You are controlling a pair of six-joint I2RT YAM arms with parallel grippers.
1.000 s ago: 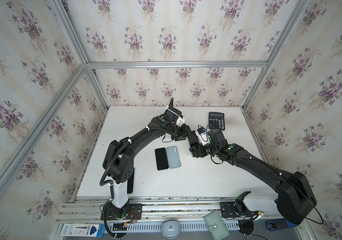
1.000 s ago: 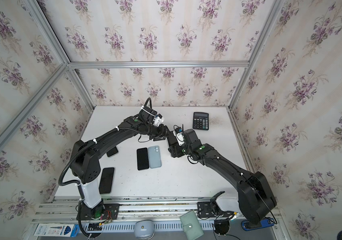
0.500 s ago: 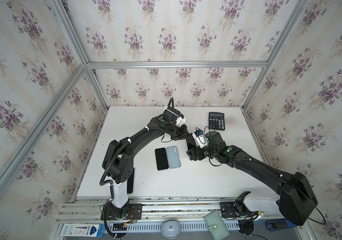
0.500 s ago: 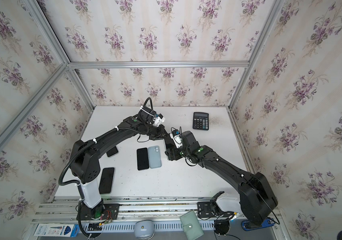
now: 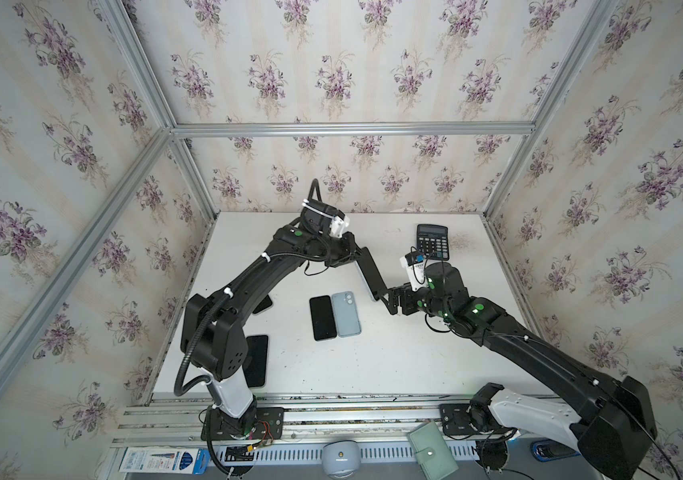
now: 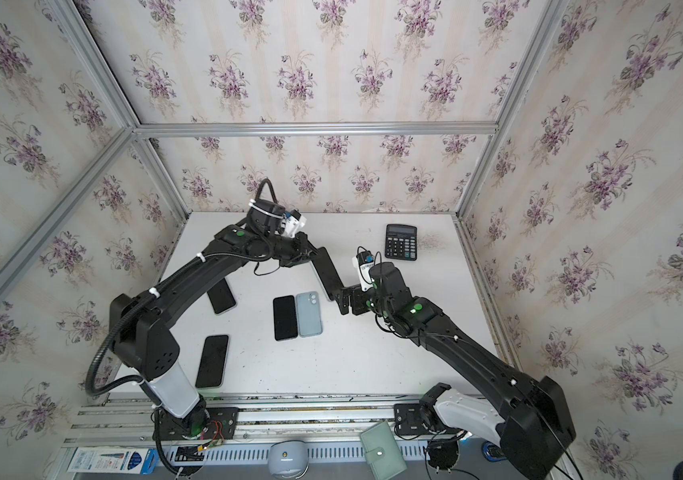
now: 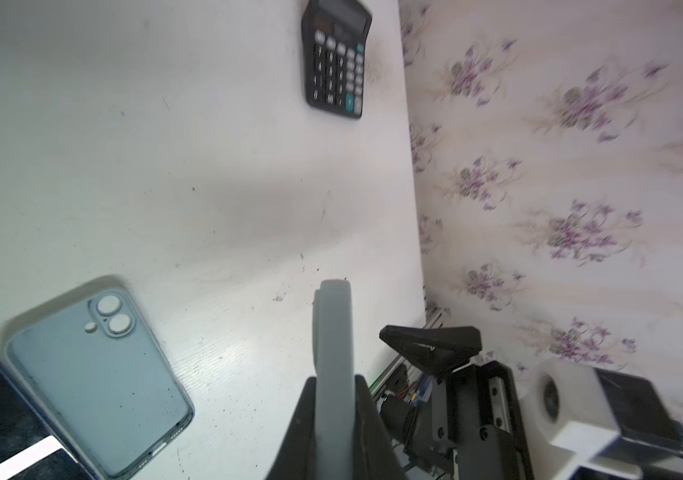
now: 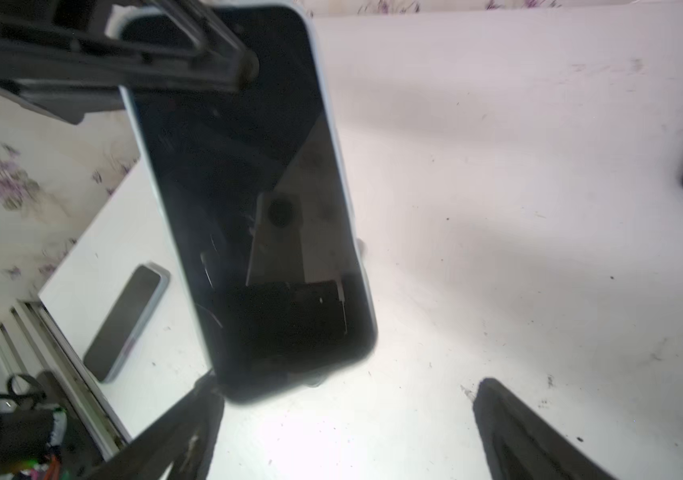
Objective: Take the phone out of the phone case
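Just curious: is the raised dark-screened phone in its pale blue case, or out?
In. The pale blue case rims the black-screened phone along both long edges; the left gripper grips it.

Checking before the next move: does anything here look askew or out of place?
The cased phone hangs tilted above the table, pinched at one end only by the left gripper; the right gripper stands open at its other end. Nothing looks spilled.
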